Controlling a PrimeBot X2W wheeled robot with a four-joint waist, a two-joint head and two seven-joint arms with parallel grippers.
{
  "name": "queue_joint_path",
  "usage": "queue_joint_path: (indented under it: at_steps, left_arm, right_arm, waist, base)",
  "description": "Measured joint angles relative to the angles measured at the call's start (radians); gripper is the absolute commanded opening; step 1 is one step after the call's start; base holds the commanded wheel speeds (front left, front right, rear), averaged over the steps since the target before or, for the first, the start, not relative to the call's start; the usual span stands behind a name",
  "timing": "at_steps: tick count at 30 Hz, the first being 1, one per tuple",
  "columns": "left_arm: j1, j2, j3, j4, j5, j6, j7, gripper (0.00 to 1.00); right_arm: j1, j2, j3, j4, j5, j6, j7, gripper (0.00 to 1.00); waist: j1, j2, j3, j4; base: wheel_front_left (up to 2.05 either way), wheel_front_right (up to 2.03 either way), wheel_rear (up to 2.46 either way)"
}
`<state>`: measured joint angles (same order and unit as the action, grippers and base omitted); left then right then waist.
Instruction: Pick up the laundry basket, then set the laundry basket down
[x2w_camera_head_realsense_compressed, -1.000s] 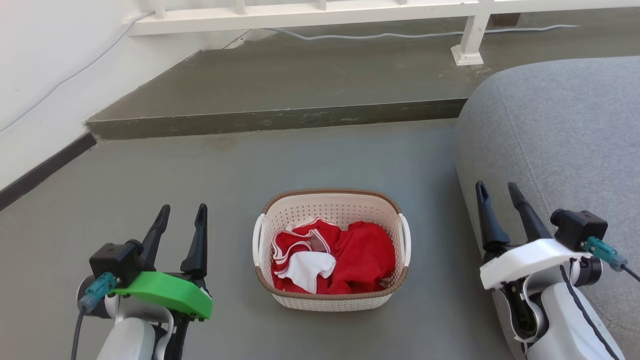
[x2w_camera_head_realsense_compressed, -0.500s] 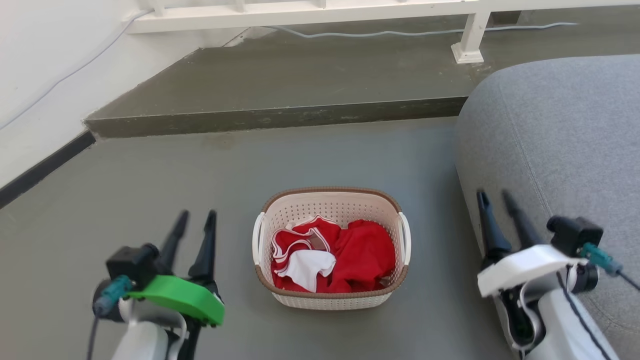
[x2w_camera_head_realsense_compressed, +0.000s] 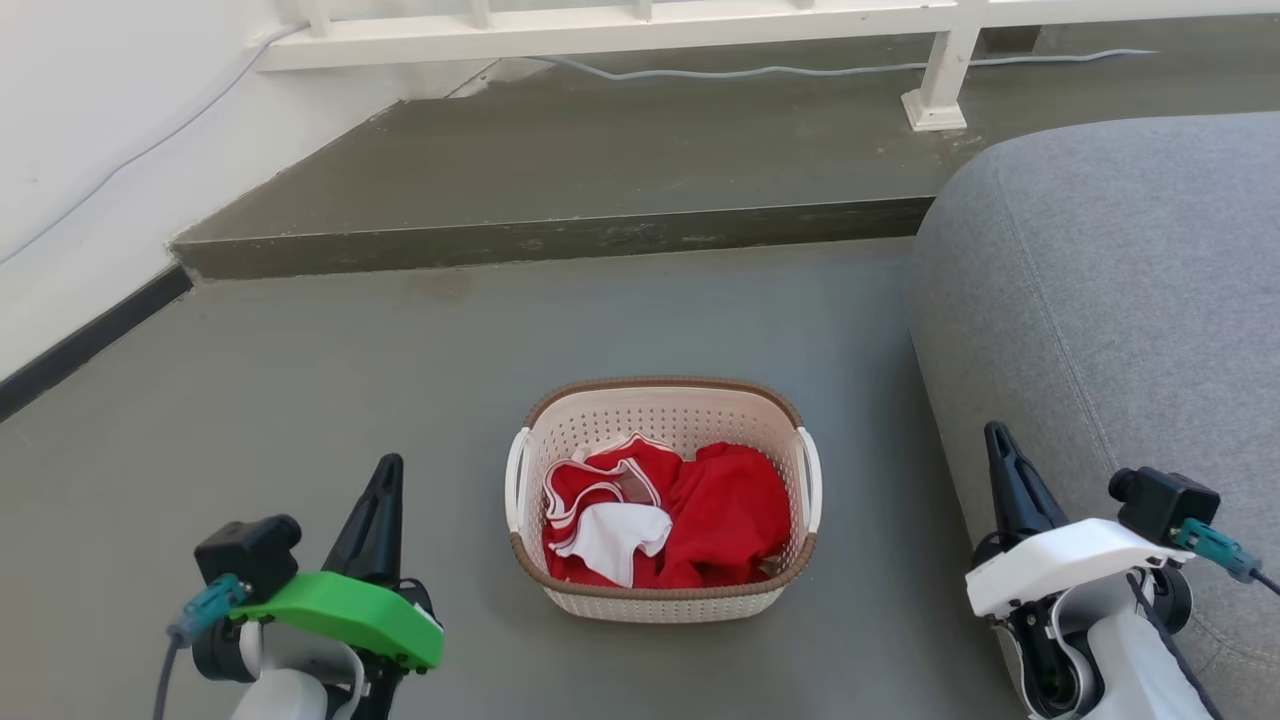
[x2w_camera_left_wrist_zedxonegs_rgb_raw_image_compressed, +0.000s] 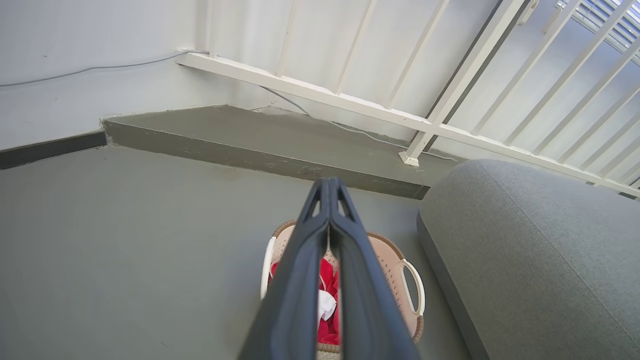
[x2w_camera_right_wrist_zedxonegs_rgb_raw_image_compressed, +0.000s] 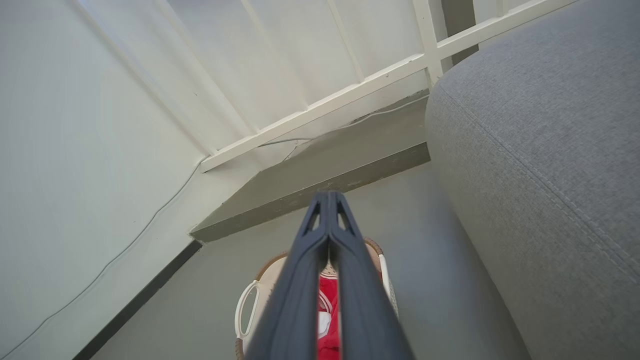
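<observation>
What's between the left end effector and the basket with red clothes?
Nothing. In the head view, just bare grey floor lies between the dark two-fingered left end effector and the brown-rimmed cream perforated plastic laundry basket.

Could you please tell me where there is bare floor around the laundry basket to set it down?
The widest bare floor lies left of the laundry basket, out to the dark baseboard, and ahead of it up to the raised step. On its right only a narrower strip separates it from the grey sofa, so that side is crowded.
</observation>
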<state>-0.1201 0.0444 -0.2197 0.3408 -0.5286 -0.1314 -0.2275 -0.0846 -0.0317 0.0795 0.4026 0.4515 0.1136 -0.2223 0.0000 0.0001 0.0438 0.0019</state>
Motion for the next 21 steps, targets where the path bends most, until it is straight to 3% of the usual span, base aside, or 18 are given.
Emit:
queue_joint_path:
  at_steps: [21]
  left_arm:
    - [0.002,0.0,0.062,-0.022,-0.263,0.0,0.077,0.0]
  right_arm:
    - [0.0,0.0,-0.045,-0.024,0.28,0.0,0.08,0.0]
  waist:
    - [0.0,0.0,-0.01,-0.001]
  base:
    - [0.0,0.0,0.0]
